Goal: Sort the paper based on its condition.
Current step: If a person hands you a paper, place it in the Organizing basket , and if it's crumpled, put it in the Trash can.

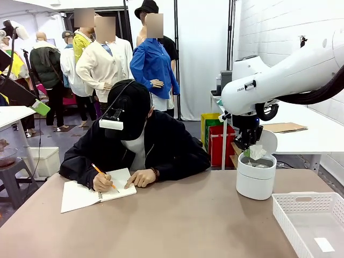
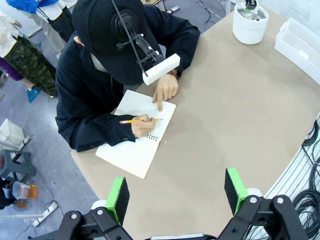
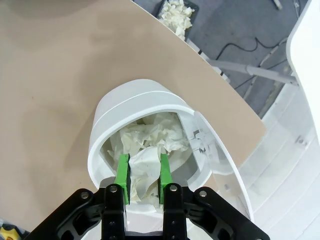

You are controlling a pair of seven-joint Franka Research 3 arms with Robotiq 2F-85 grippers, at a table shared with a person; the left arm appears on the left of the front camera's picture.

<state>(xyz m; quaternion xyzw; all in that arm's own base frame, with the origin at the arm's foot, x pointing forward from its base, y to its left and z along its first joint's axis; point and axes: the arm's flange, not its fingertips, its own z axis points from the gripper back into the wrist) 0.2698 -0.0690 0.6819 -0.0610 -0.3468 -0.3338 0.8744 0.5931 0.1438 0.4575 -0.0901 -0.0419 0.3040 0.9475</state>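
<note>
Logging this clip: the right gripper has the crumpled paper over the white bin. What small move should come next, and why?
Probably open the right gripper. It is shut on the paper just above the open bin, which already holds crumpled paper, so letting go should drop it in.

Paper (image 3: 144, 167) in tool (image 3: 143, 176) over bin (image 3: 107, 120).

The paper (image 3: 144, 170), a crumpled white wad with deep creases, sits pinched between green pads just above the open white bin (image 3: 100, 135), which holds more crumpled paper.
</note>
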